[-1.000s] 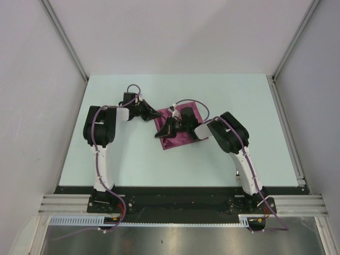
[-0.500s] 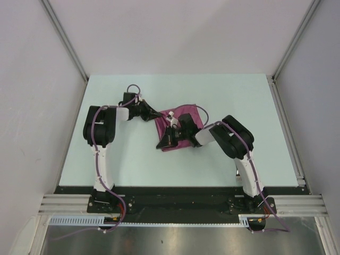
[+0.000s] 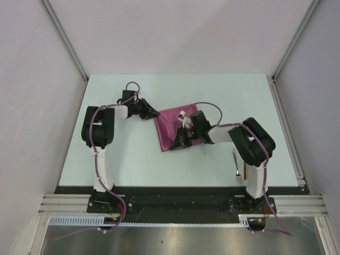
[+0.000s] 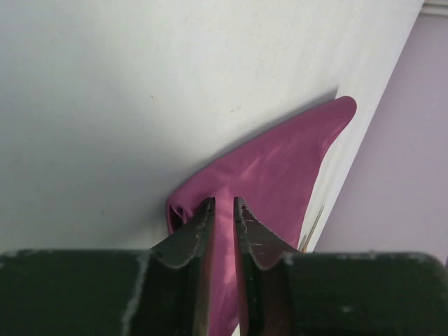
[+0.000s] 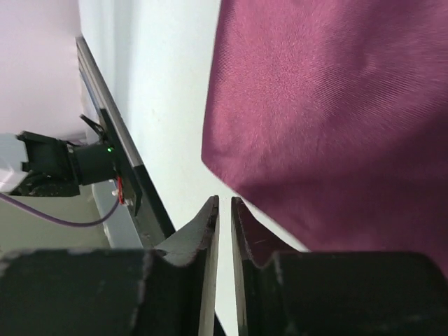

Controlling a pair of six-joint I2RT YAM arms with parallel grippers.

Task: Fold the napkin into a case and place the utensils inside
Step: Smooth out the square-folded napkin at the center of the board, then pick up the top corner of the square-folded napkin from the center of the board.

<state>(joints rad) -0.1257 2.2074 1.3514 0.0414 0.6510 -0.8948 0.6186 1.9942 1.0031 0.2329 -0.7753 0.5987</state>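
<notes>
The plum-magenta napkin (image 3: 171, 123) lies folded and flat on the pale table (image 3: 122, 159). My left gripper (image 3: 152, 112) is at its far left corner. In the left wrist view its jaws (image 4: 222, 203) stand a narrow way apart over the cloth (image 4: 273, 168), which shows in the gap. My right gripper (image 3: 179, 141) sits at the napkin's near edge. Its jaws (image 5: 224, 201) are slightly parted over bare table, just off the cloth (image 5: 336, 105). The utensils (image 3: 237, 166) lie by the right arm; a thin golden piece (image 4: 312, 228) shows past the cloth.
Grey walls close in the table on the left, back and right. A black and metal rail (image 3: 180, 197) runs along the near edge with both arm bases on it. The left arm's base (image 5: 70, 164) shows in the right wrist view.
The right arm has swung right and drawn its gripper back to the napkin's near edge, leaving the cloth flatter and more exposed. Both grippers' jaws have parted slightly.
</notes>
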